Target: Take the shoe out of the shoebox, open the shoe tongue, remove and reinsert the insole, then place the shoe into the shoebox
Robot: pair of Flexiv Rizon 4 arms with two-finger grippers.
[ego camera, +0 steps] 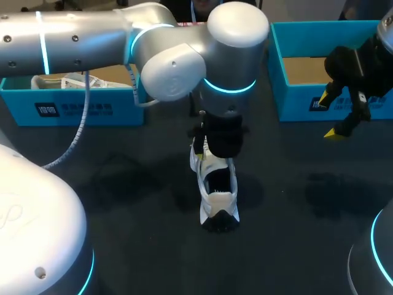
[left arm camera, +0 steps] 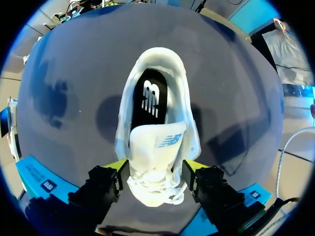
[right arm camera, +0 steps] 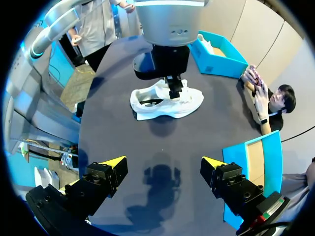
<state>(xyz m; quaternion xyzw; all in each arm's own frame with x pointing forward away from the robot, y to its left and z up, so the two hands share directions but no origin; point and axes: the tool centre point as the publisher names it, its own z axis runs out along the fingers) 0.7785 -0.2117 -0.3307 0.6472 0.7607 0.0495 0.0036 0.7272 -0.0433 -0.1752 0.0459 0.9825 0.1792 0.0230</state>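
A white shoe [ego camera: 218, 196] stands upright on the dark table [ego camera: 123, 203], at its middle. In the left wrist view its white tongue [left arm camera: 155, 147] runs from under the laces towards the opening, and the black insole [left arm camera: 150, 96] shows inside the opening. My left gripper [left arm camera: 156, 166] comes down over the shoe's laced front. Its yellow fingertips [left arm camera: 119, 165] stand one on each side, close to the shoe's sides, and the jaws are open. From the right wrist view, the left gripper [right arm camera: 172, 86] sits over the shoe [right arm camera: 167, 103]. My right gripper [ego camera: 328, 117] hangs open and empty at the right.
A blue shoebox [ego camera: 73, 98] with a white shoe in it stands at the back left. Another blue box [ego camera: 325, 61] stands at the back right, just behind the right gripper. Bare table lies between the right gripper [right arm camera: 162, 164] and the shoe.
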